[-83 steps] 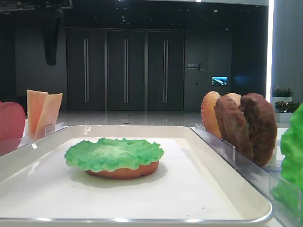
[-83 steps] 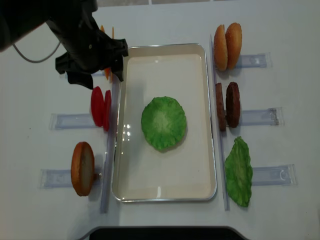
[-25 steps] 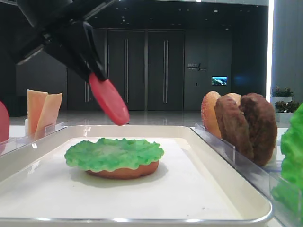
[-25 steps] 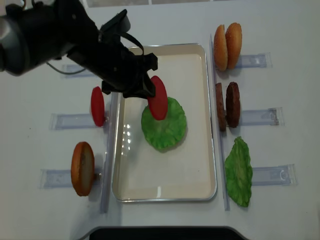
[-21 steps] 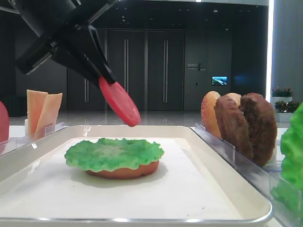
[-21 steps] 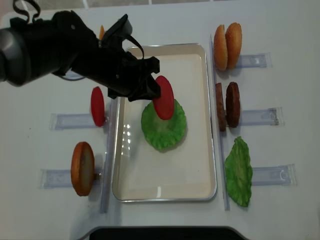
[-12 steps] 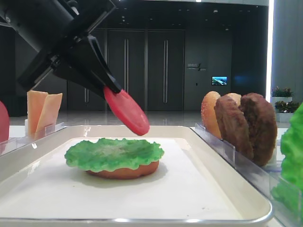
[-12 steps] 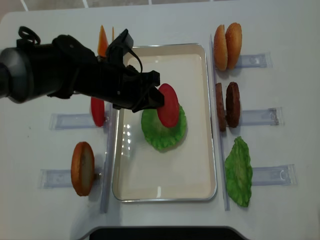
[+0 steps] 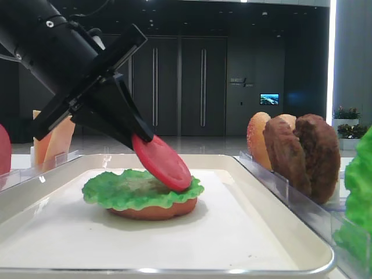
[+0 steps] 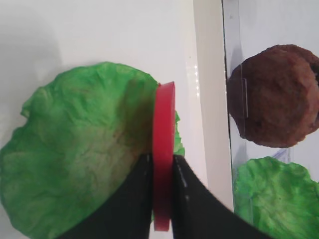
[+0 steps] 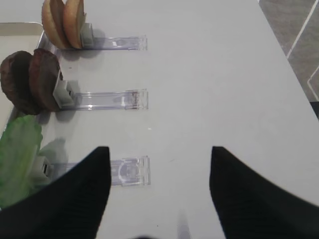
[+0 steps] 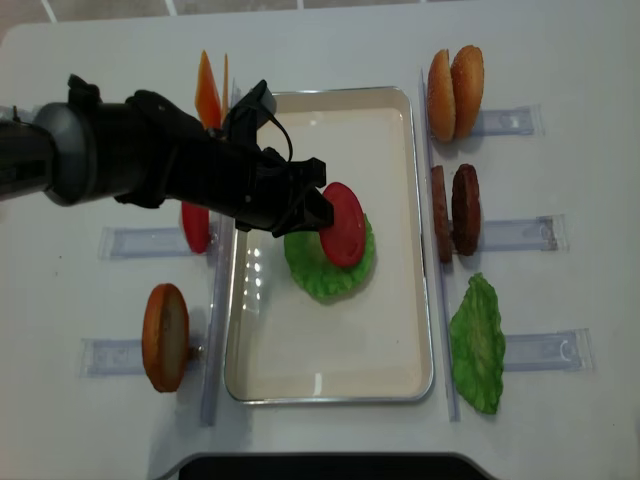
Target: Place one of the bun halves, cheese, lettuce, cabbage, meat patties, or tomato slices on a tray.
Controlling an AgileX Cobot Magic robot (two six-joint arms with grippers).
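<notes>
My left gripper (image 12: 318, 214) is shut on a pinkish-red tomato slice (image 12: 343, 224), pinched edge-on between both fingers (image 10: 185, 185). The slice (image 9: 163, 163) tilts down to the right, and its lower edge touches the ruffled green lettuce (image 9: 125, 189). That lettuce lies on an orange-brown bun half (image 9: 154, 210) in the middle of the white tray (image 12: 330, 392). In the left wrist view the slice (image 10: 163, 149) stands over the lettuce's (image 10: 75, 144) right side. My right gripper (image 11: 157, 152) hangs open over bare table, holding nothing.
Left of the tray are cheese (image 12: 208, 85), another tomato slice (image 12: 196, 228) and a bun half (image 12: 165, 337) in clear holders. On the right stand two bun halves (image 12: 455, 93), two meat patties (image 12: 455, 210) and a lettuce leaf (image 12: 477, 343).
The left gripper has carried the tomato slice down and to the right, from above the lettuce until its lower edge meets the lettuce. The slice lies flatter. The right gripper's earlier state is not shown.
</notes>
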